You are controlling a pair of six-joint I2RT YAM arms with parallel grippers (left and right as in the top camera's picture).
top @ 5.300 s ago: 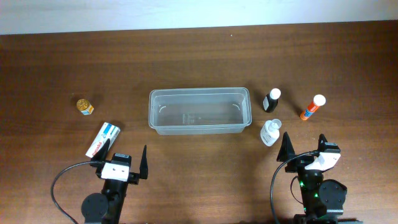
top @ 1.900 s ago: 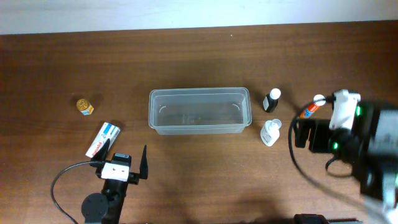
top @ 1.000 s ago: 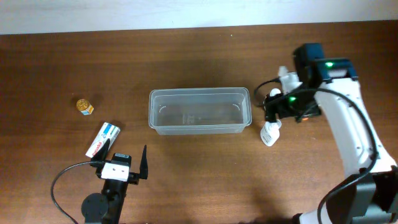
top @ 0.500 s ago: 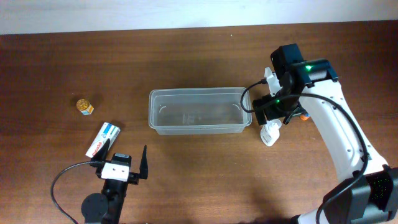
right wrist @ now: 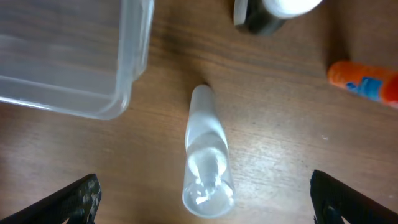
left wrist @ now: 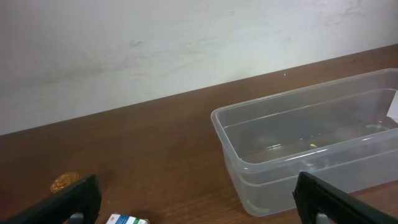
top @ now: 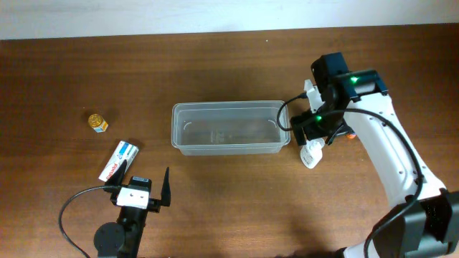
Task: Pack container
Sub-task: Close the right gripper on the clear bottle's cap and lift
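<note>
container (top: 229, 106): clear rectangular tub with a rim and rounded corners. It sits at the centre of the overhead frame with its long side running left to right. It fills the right half of the left wrist frame (left wrist: 281, 107), and one corner shows at the upper left of the right wrist frame (right wrist: 127, 87).
right gripper (top: 316, 135): well above the table just past the container's right end. The fingers are spread wide and hold nothing. In its own view (right wrist: 206, 186) the fingertips (right wrist: 81, 199) sit in the two lower corners.
clear bottle (top: 309, 156): small, with a white cap, just off the container's lower right corner and apart from it. It is at the centre of the right wrist frame (right wrist: 206, 155), between the spread fingers and touching neither.
dark bottle (right wrist: 264, 17): white cap, at the top edge of the right wrist frame above the clear bottle. The arm covers it in the overhead frame.
orange tube (right wrist: 365, 84): at the right edge of the right wrist frame. Only a sliver shows beside the arm from overhead (top: 351, 135).
left gripper (top: 143, 175): lower left of the overhead frame, well apart from the container. The fingers are wide and hold nothing, and they stand in both lower corners of its own view (left wrist: 198, 186).
box (top: 118, 160): white with blue and red, lying flat by the left gripper. I cannot tell whether they touch.
gold jar (top: 98, 122): small, at the left of the overhead frame, above the box (left wrist: 64, 182).
table (top: 229, 215): dark brown wood.
</note>
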